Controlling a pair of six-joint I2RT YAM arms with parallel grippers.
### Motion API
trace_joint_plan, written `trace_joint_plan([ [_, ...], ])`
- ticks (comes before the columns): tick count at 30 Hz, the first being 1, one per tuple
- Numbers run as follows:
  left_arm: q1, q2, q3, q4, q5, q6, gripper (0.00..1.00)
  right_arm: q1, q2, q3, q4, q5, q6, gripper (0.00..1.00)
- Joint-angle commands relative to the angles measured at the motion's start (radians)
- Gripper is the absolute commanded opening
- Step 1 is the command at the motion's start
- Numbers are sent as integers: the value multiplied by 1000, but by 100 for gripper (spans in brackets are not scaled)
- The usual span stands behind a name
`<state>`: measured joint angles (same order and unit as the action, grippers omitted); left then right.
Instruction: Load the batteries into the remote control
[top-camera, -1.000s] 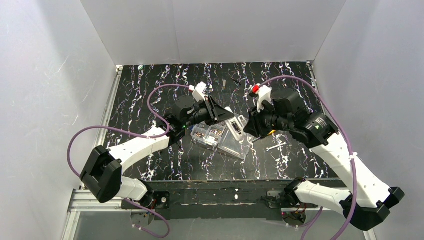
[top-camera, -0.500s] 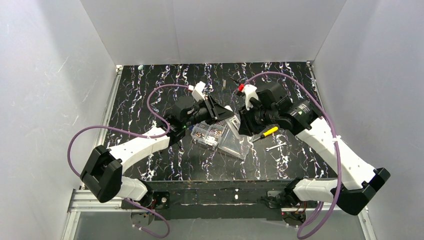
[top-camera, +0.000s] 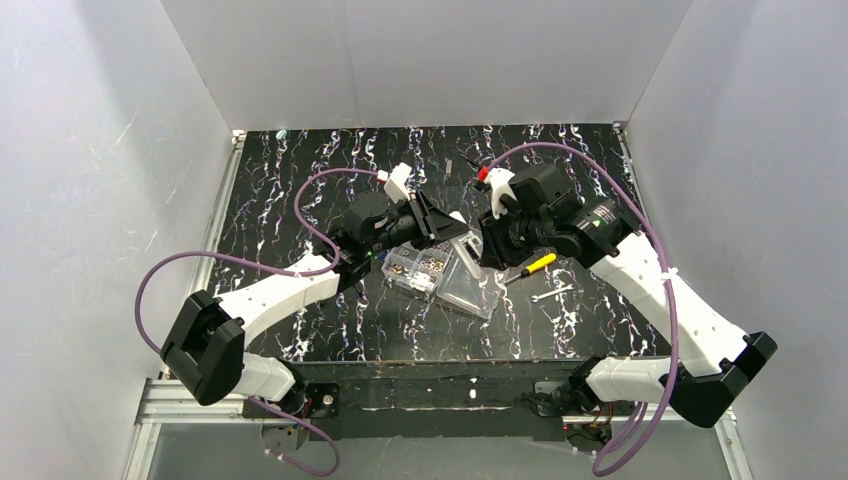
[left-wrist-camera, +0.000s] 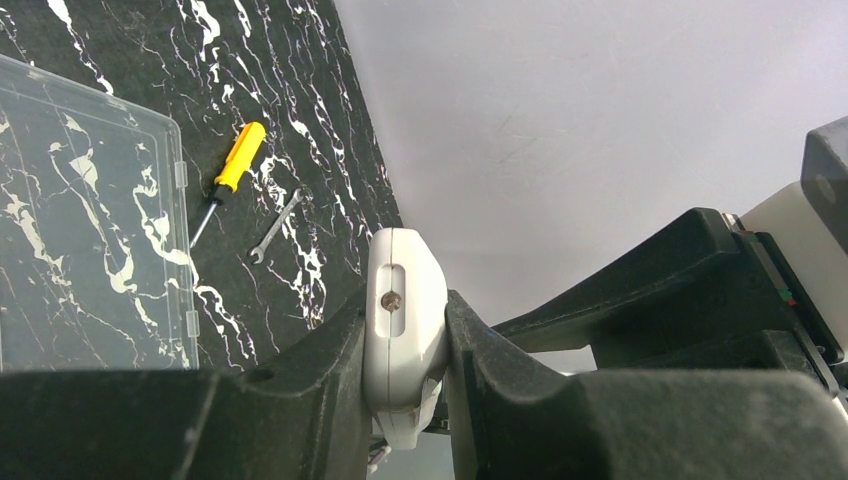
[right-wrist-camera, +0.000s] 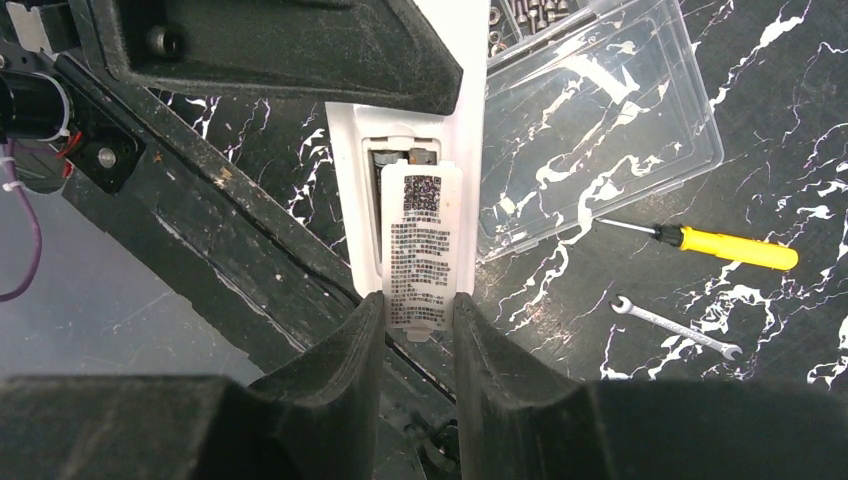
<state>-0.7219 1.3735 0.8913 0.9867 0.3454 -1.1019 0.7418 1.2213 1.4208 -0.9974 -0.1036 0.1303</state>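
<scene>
The remote control (top-camera: 466, 247) is a slim white bar held above the table between the two arms. My left gripper (top-camera: 440, 225) is shut on it; in the left wrist view its rounded end (left-wrist-camera: 405, 310) with a screw slot sits clamped between the black fingers (left-wrist-camera: 300, 400). In the right wrist view the remote's back (right-wrist-camera: 345, 200) faces the camera. My right gripper (right-wrist-camera: 418, 320) is shut on the white labelled battery cover (right-wrist-camera: 420, 240), which lies over the compartment. A dark gap (right-wrist-camera: 395, 155) shows at the cover's top. No loose battery shows.
A clear organiser box (top-camera: 440, 275) lies open under the remote, with small metal parts in its left half; its lid shows in the wrist views (right-wrist-camera: 600, 130). A yellow-handled screwdriver (top-camera: 535, 265) and a small wrench (top-camera: 555, 293) lie to its right. White walls enclose the black marbled table.
My right arm has moved slightly left, its gripper staying close to the remote. The screwdriver it covered now shows. My left arm has held still with the remote.
</scene>
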Motion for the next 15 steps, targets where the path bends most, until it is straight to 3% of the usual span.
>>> trace_joint_plan([
  [1,-1,-14,1,70,25,1,0,5,8,43,11,3,7,23],
  [15,-1,-14,-2,78,21,0,0,5,40,52,24,-1,25,25],
])
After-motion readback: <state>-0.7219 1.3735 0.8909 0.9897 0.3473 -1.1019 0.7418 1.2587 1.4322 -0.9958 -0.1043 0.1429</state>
